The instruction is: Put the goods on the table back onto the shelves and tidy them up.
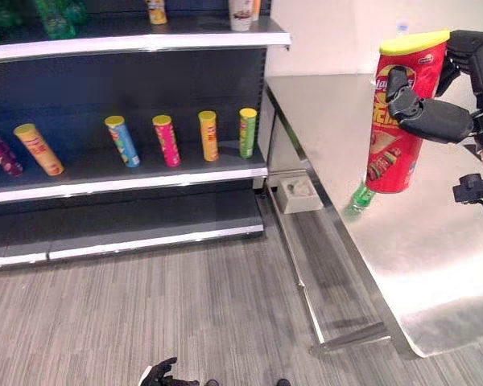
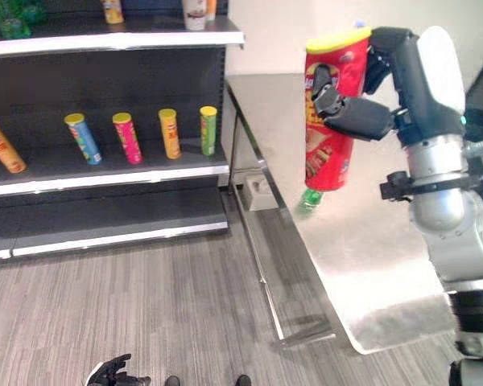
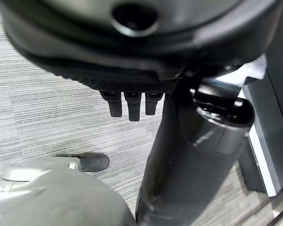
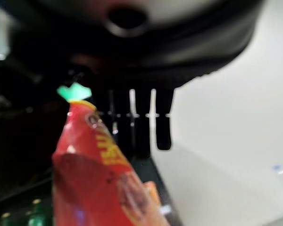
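Red chip canister (image 1: 404, 112) with yellow lid — held upright above steel table (image 1: 435, 241), right hand (image 1: 431, 112) curled round it. Left hand (image 1: 161, 374) low over floor, fingers relaxed. Coloured canisters (image 1: 166, 140) stand on middle shelf (image 1: 129, 181).

This looks like a shop, or a mock-up of one. Dark retail shelving (image 1: 129, 173) with pale price rails carries colourful snack cans (image 1: 167, 140) spaced in a row (more goods on the tier above), beside a steel table (image 1: 435, 241) on grey plank flooring (image 1: 185, 305).
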Motion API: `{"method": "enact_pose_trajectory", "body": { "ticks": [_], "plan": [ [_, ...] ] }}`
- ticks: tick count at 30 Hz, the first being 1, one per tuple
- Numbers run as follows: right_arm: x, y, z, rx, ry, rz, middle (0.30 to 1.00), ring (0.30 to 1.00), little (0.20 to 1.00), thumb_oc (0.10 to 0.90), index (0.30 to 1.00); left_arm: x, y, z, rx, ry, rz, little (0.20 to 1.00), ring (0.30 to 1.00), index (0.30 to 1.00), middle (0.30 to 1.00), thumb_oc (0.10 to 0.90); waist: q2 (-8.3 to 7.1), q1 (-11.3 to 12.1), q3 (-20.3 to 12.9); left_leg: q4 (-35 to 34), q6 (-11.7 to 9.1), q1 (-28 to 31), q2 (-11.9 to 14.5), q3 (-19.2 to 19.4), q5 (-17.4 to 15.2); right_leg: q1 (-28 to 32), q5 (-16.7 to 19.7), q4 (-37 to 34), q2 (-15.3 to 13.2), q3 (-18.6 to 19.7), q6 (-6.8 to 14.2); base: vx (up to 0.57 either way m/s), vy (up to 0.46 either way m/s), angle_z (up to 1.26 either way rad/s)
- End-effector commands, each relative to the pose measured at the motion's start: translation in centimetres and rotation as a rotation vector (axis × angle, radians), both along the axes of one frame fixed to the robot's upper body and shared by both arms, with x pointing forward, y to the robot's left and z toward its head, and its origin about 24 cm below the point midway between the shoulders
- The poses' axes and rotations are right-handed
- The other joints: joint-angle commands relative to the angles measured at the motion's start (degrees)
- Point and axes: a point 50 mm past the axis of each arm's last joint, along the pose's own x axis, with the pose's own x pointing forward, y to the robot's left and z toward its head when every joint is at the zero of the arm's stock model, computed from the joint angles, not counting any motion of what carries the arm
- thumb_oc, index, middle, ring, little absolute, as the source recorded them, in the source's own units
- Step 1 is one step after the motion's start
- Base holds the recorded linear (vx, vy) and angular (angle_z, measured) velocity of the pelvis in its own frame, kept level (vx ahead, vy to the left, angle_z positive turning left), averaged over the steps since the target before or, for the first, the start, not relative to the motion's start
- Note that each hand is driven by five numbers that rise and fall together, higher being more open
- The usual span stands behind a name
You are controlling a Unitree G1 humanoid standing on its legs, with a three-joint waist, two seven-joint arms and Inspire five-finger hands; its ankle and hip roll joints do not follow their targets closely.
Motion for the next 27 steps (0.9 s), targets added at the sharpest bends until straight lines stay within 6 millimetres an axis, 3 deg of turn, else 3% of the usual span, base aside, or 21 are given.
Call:
{"method": "enact_pose_trajectory", "body": {
  "ticks": [1,7,8,10,11,14,15,17,19,20,21,23,25,27],
  "plan": [
    [-2.4,2.5,6.4,-0.050,-0.326,0.089,0.300,0.300,0.300,0.400,0.300,1.3,2.2,1.0,0.098,-0.046,-0.053,0.900,0.900,0.900,0.900,0.800,-2.79,2.4,-3.3,0.8,-4.0,-0.5,2.0,2.8,-3.6,2.0,-5.9,0.6,-2.4,0.5,5.3,-0.01,-0.070,0.33],
    [-2.3,3.1,7.1,-0.051,-0.357,0.107,0.300,0.300,0.300,0.400,0.300,1.4,2.2,1.0,0.095,-0.050,-0.041,0.900,0.900,0.900,0.900,0.800,-2.70,3.3,-2.0,2.2,-4.4,-3.4,1.7,-0.2,-2.9,1.4,-6.8,1.0,-2.0,0.3,4.6,-0.04,-0.040,0.31],
    [-2.5,3.2,7.5,-0.043,-0.374,0.113,0.300,0.300,0.300,0.400,0.300,1.6,2.0,1.0,0.086,-0.056,-0.044,0.900,0.900,0.900,0.900,0.800,-2.73,3.2,-0.9,6.4,-4.9,-6.0,1.6,0.6,-3.8,1.3,-7.4,1.2,-2.2,-0.1,4.1,-0.04,0.060,0.37],
    [-2.8,2.8,7.8,-0.029,-0.396,0.096,0.300,0.300,0.300,0.400,0.300,2.2,1.8,1.2,0.065,-0.080,-0.032,0.900,0.900,0.900,0.900,0.800,-2.63,3.1,0.1,8.6,-5.9,-8.6,3.7,3.6,-2.8,1.8,-7.4,1.0,-2.8,-1.8,4.3,-0.05,0.102,0.42],
    [-2.8,2.7,7.8,-0.029,-0.396,0.096,0.300,0.300,0.300,0.400,0.300,2.2,1.8,1.2,0.065,-0.080,-0.032,0.900,0.900,0.900,0.900,0.800,-2.59,3.1,0.1,8.7,-5.9,-8.6,3.7,3.5,-2.8,1.8,-7.3,1.0,-2.7,-1.9,4.3,-0.01,0.111,0.56],
    [-2.8,2.7,7.3,-0.009,-0.406,0.085,0.300,0.300,0.300,0.400,0.300,2.2,1.9,1.3,0.063,-0.088,0.010,0.900,0.900,0.900,0.900,0.800,-2.03,3.1,0.0,7.0,-7.2,-9.7,8.1,4.1,-0.3,2.1,-6.8,1.0,-3.8,-2.1,5.6,0.04,0.209,0.45],
    [-2.9,2.5,7.0,0.002,-0.411,0.070,0.300,0.300,0.300,0.400,0.300,2.3,2.2,1.4,0.078,-0.101,0.011,0.900,0.900,0.900,0.900,0.800,-1.18,2.5,-0.5,5.0,-7.7,-9.3,9.7,3.8,0.0,1.8,-6.9,1.3,-4.5,-1.0,6.4,0.07,0.384,0.01],
    [-2.9,2.3,6.6,0.036,-0.418,0.063,0.300,0.300,0.300,0.400,0.300,2.5,2.1,1.5,0.089,-0.102,-0.011,0.900,0.900,0.900,0.900,0.800,0.12,1.5,-1.5,4.0,-7.6,-8.4,9.1,3.8,-0.6,1.5,-5.9,1.4,-6.1,-0.7,7.4,0.08,0.419,-0.13],
    [-2.5,2.0,5.5,0.053,-0.388,0.035,0.300,0.300,0.300,0.400,0.300,2.5,2.3,1.5,0.104,-0.094,-0.021,0.900,0.900,0.900,0.900,0.800,-0.05,1.5,-1.9,4.8,-6.8,-8.2,7.1,3.9,-1.8,0.7,-3.7,2.4,-9.3,-0.4,7.7,0.05,0.328,-0.10],
    [-2.5,2.0,5.5,0.054,-0.387,0.035,0.300,0.300,0.300,0.400,0.300,2.5,2.4,1.5,0.105,-0.094,-0.021,0.900,0.900,0.900,0.900,0.800,-0.20,1.5,-1.9,5.0,-6.7,-8.3,7.0,4.0,-1.9,0.6,-3.7,2.4,-9.5,-0.3,7.7,0.03,0.346,-0.04],
    [-2.3,2.2,5.2,0.066,-0.378,0.034,0.300,0.300,0.300,0.400,0.300,2.6,3.0,1.7,0.124,-0.092,-0.016,0.900,0.900,0.900,0.900,0.800,-0.36,1.4,-2.0,4.5,-5.2,-7.1,5.0,5.0,-3.3,-0.9,-2.1,4.6,-12.1,0.2,7.7,0.01,0.360,0.11],
    [-2.1,2.7,5.0,0.065,-0.376,0.049,0.300,0.300,0.300,0.400,0.300,2.8,3.8,2.0,0.141,-0.096,-0.002,0.900,0.900,0.900,0.900,0.800,-0.58,1.7,-1.5,4.2,-3.9,-6.4,3.6,6.5,-3.9,-3.2,-2.0,8.6,-14.0,0.4,7.7,-0.01,0.311,0.14],
    [-2.1,2.8,4.8,0.074,-0.375,0.054,0.300,0.300,0.300,0.400,0.300,2.9,4.1,2.2,0.153,-0.097,0.006,0.900,0.900,0.900,0.900,0.800,-0.74,1.5,-1.0,4.1,-3.4,-6.2,3.3,7.1,-3.7,-4.8,-2.9,12.0,-13.6,1.8,7.2,0.00,0.170,-0.14],
    [-2.2,2.9,4.9,0.057,-0.374,0.051,0.300,0.300,0.300,0.400,0.300,3.0,4.7,2.4,0.161,-0.106,0.025,0.900,0.900,0.900,0.900,0.800,-0.58,1.2,-0.3,3.5,-2.6,-5.5,2.4,6.6,-3.3,-7.0,-5.5,15.7,-8.8,6.2,5.8,0.05,0.214,-0.06]
  ]
}}
